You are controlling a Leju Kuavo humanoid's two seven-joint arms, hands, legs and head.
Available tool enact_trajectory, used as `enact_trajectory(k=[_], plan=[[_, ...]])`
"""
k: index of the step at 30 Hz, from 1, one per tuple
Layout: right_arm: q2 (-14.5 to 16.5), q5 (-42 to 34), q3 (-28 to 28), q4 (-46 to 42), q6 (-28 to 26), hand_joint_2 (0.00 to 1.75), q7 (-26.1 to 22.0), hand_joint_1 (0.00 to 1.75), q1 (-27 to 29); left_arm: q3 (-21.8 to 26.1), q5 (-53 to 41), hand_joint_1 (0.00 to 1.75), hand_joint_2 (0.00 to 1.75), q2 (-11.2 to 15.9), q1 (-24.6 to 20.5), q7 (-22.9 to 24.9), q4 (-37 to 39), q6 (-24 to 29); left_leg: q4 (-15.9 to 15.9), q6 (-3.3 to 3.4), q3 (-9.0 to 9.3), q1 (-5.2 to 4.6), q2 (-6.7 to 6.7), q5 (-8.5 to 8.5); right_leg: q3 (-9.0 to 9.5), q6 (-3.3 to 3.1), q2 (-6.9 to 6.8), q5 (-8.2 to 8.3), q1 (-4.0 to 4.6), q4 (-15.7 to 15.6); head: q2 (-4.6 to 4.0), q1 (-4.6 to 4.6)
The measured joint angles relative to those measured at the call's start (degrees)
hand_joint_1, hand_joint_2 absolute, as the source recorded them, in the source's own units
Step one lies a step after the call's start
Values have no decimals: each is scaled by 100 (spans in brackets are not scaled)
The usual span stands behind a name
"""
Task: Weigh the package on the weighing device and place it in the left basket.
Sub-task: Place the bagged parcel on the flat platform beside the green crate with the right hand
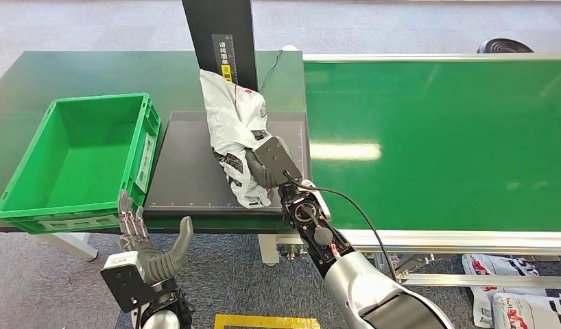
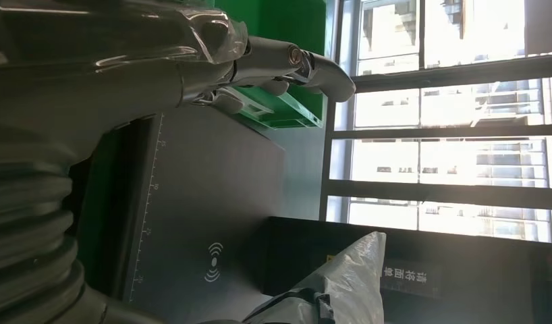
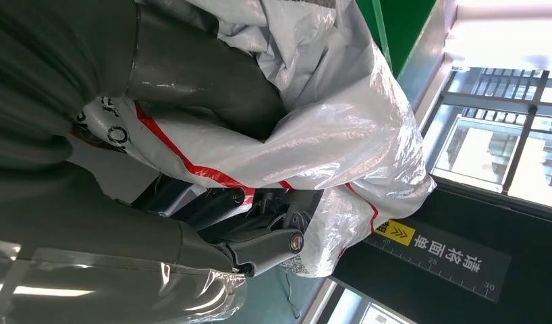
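A: Right hand [image 1: 264,166] above the scale platform [image 1: 195,164], wrapped around the white plastic mailer bag [image 1: 231,123]. Clenched on it, thumb on one side and fingers [image 3: 260,246] on the other in the right wrist view.

B: Resting on the plate, or lifted?

A: Held up over the right part of the black plate, far end up against the dark post [image 1: 219,34] behind, near end close to the front edge. Looks lifted, though hard to be sure under the hand.

B: So, weighing step. How to do it well?

A: Probably by letting the bag sit fully on the plate, nothing hanging over the edge, and easing the grip off so no weight from the hand goes into the reading. Worth keeping the far end from leaning on the post too.

B: And the hand relative to the bag?

A: Gripping the lower middle of it, crumpled film bunched out above and below the fingers. Slippery, floppy stuff; likely to sag when raised.

B: Left side?

A: Left hand [image 1: 151,250] low in front of the table edge, fingers spread, holding nothing. Well apart from the bag. Green basket [image 1: 31,199] just left of the scale, nothing visible in it, waiting for the drop.
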Motion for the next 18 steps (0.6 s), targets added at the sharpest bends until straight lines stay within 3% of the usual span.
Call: enact_trajectory(k=[1,5,18], plan=[[1,-4,0,5,0,175,1,175,-5,-7,0,0,175,0,-1,0,1,1,0,0,0,0,0,0,0,0,0,0,0,0,0,1],[15,-17,0,31,-1,175,32,0,-33,-20,6,0,175,2,-3,0,3,12,0,0,0,0,0,0,0,0,0,0,0,0,0,-1],[29,-24,9,109,-4,175,206,0,-42,-17,-13,0,175,2,-4,0,5,5,0,0,0,0,0,0,0,0,0,0,0,0,0,0]])
